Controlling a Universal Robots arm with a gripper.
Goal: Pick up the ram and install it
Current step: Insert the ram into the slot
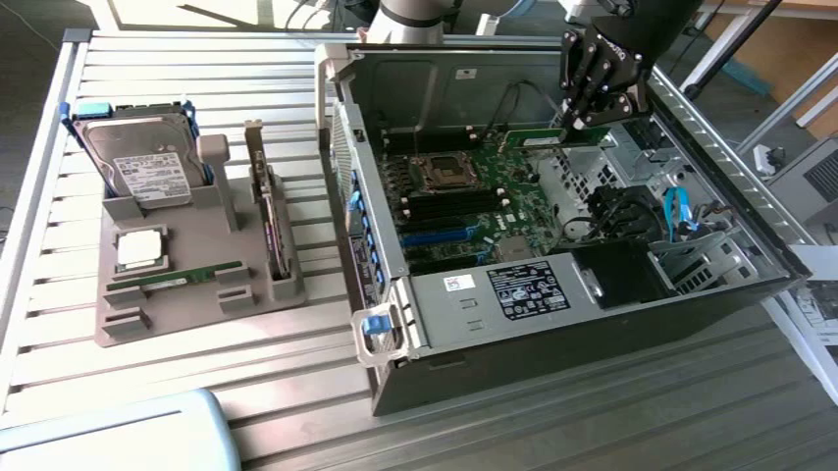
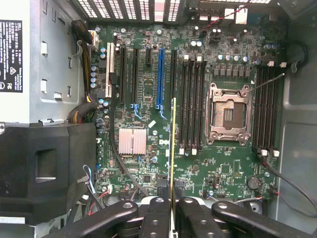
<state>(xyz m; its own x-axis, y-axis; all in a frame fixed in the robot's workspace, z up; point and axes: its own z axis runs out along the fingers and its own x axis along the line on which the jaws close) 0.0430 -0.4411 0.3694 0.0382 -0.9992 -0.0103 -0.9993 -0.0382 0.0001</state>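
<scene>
Desk (image 1: 157, 69): ribbed bare metal, matt grey. Case (image 1: 419, 88): sheet metal, dull grey inside. Gripper (image 2: 172, 210): black, smooth, semi-gloss. Ram (image 2: 173, 144): green PCB, slight sheen. Holder tray (image 1: 196, 245): matt grey plastic.

Slatted metal bench (image 1: 294, 392): grey parts holder (image 1: 183, 306) sits at 9 o'clock, open PC case (image 1: 590, 339) centre to 3 o'clock, pale blue object (image 1: 118, 437) at 7 o'clock.
</scene>
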